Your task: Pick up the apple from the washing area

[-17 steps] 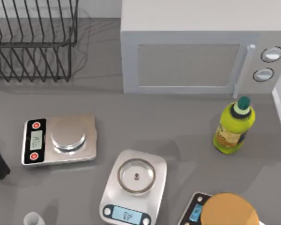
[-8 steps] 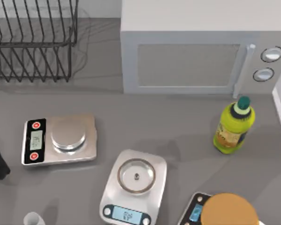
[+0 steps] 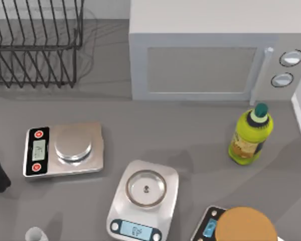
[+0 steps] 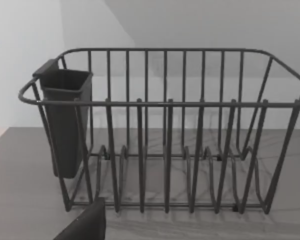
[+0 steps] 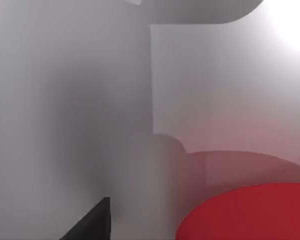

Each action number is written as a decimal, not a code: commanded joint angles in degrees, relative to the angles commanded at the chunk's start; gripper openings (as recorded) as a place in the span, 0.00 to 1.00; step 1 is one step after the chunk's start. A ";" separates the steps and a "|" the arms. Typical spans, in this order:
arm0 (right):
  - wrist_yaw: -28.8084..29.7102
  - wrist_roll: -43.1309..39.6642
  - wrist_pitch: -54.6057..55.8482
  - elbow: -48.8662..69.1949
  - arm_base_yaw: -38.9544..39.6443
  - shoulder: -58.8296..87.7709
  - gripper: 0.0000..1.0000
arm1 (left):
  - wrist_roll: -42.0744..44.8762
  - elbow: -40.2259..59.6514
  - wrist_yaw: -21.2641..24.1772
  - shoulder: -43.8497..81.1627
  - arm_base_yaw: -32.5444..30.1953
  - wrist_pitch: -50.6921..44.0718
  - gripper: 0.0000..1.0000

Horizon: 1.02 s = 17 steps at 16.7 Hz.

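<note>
overhead view down, wrist views close

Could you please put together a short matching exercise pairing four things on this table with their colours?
Things:
1. apple
2. bottle
3. dish rack
4. microwave

Colours:
A. pale grey
B. red
C. dark grey wire
D. yellow-green with a green cap

Pairs: 1-B, 2-D, 3-C, 4-A
</note>
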 joint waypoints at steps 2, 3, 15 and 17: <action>0.00 0.00 0.00 0.00 0.00 0.00 1.00 | 0.00 0.00 0.00 0.00 0.00 0.00 1.00; 0.00 0.00 0.00 0.00 0.00 0.00 0.92 | 0.00 0.00 0.00 0.00 0.00 0.00 1.00; 0.00 0.00 0.00 0.00 0.00 0.00 0.02 | 0.00 0.00 0.00 0.00 0.00 0.00 1.00; 0.00 0.00 0.00 0.00 0.00 0.00 0.00 | 0.00 0.00 0.00 0.00 0.00 0.00 1.00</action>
